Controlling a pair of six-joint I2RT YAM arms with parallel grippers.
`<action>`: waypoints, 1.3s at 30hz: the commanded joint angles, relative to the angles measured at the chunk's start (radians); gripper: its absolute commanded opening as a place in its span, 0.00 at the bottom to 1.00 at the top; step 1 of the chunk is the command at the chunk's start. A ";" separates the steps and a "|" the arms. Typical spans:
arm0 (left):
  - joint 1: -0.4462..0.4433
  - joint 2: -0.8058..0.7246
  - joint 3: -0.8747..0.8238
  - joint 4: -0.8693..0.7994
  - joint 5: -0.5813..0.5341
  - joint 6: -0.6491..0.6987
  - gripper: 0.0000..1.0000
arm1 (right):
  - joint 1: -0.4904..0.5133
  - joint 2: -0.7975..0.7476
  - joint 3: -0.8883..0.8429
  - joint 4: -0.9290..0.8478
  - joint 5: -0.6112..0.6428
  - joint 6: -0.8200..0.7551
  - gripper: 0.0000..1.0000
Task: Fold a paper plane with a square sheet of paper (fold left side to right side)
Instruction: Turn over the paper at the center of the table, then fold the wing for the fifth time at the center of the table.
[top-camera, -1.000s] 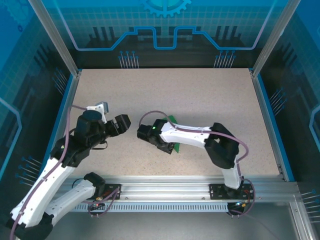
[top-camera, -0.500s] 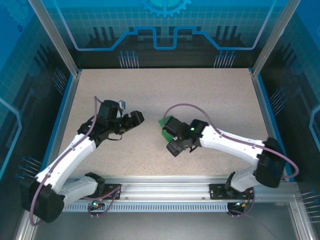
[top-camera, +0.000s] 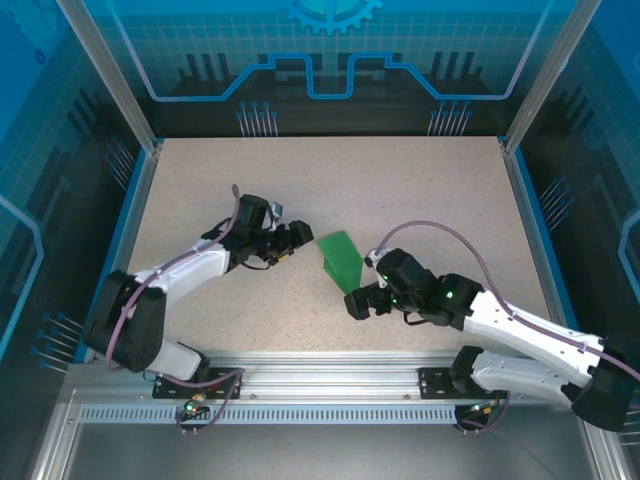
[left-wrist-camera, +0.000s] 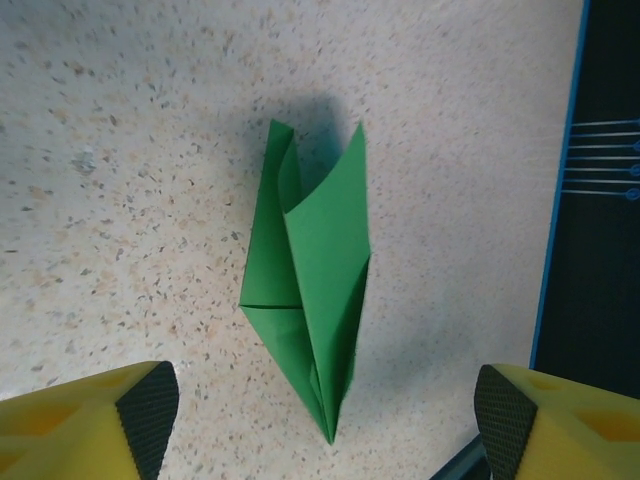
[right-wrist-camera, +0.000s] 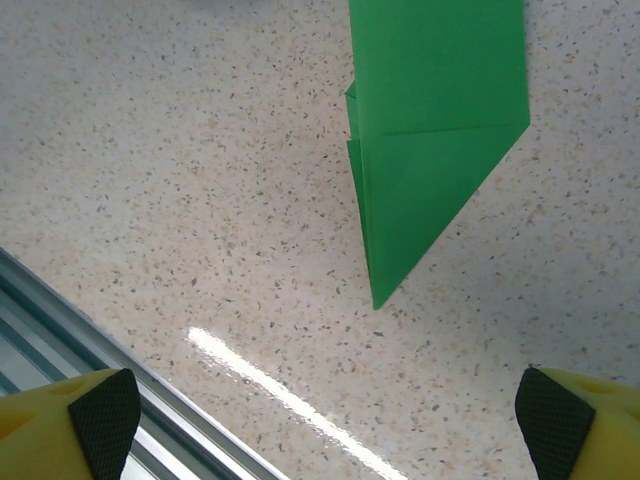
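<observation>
Here, the bright green folded paper plane lies flat on the speckled beige tabletop, free of both arms. Its pointed nose faces the near rail and its blunt tail faces away. All positions below are given relative to the plane.

Left jaws: just beside the plane's left edge and level with its tail. They stand wide apart and hold nothing. In the left wrist view the two black pads frame the nose from either side without touching the paper.

Right jaws: close to the nose, on the plane's near right side. They are spread fully and are likewise empty. In the right wrist view the nose points down between the pads.

Step in hand, as judged: the left-to-right fold looks made, since the sheet is already narrowed to a dart with a cross crease. However, in the left wrist view the upper layers at the tail gape and lift.

Next move, as judged: one set of jaws should pin the plane near the nose. The other should then press along the long crease toward the tail, gently, because thin paper slides and buckles easily.
</observation>
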 joint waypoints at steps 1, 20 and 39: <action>-0.034 0.082 0.027 0.106 0.058 -0.021 0.80 | -0.016 -0.042 -0.035 0.082 -0.028 0.075 1.00; -0.100 0.371 0.193 0.160 0.074 0.018 0.23 | -0.031 -0.091 -0.070 0.018 0.024 0.101 1.00; -0.093 0.142 0.042 0.205 0.319 0.344 0.00 | -0.658 0.258 -0.125 0.564 -0.866 -0.170 0.95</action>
